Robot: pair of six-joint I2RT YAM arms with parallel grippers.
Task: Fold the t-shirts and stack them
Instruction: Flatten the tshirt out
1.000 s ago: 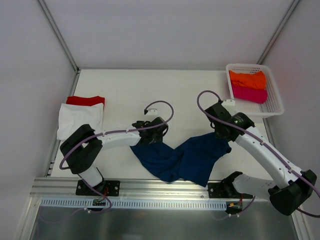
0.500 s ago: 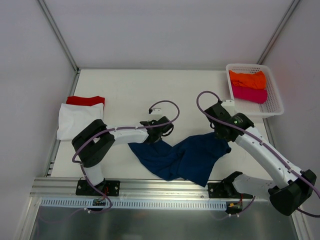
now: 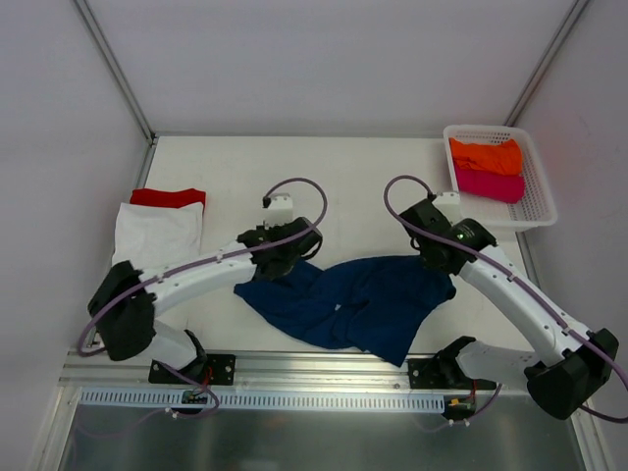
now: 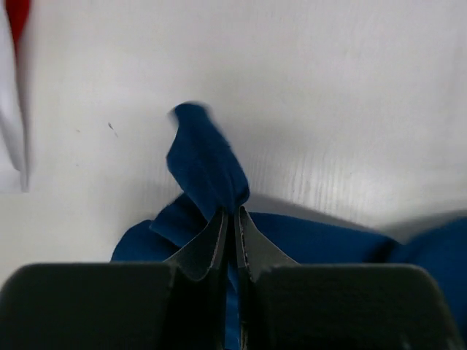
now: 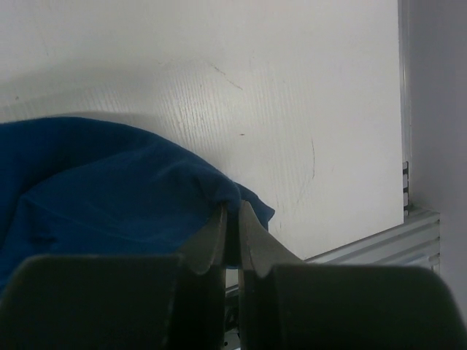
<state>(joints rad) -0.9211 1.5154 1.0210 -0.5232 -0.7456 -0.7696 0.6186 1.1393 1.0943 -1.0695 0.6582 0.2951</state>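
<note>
A navy blue t-shirt [image 3: 353, 304] lies crumpled near the table's front, between the two arms. My left gripper [image 3: 280, 267] is shut on its left edge, and a fold of blue cloth [image 4: 208, 164] sticks up past the pinching fingertips [image 4: 219, 222]. At the shirt's upper right corner my right gripper [image 3: 439, 263] is shut on the cloth [image 5: 109, 182], which bunches over the jaws. A folded white t-shirt [image 3: 155, 234] rests on a folded red t-shirt [image 3: 169, 196] at the left edge. Orange [image 3: 486, 155] and magenta [image 3: 489, 183] t-shirts lie in the basket.
The white mesh basket [image 3: 539, 201] stands at the table's back right corner. An aluminium rail [image 3: 294, 365] runs along the near edge, seen also as the rail [image 5: 387, 244] in the right wrist view. White walls enclose the table on three sides.
My left gripper closed on the navy shirt's left edge and moved left and slightly back, pulling the cloth with it. The right gripper kept its grip and barely moved.
</note>
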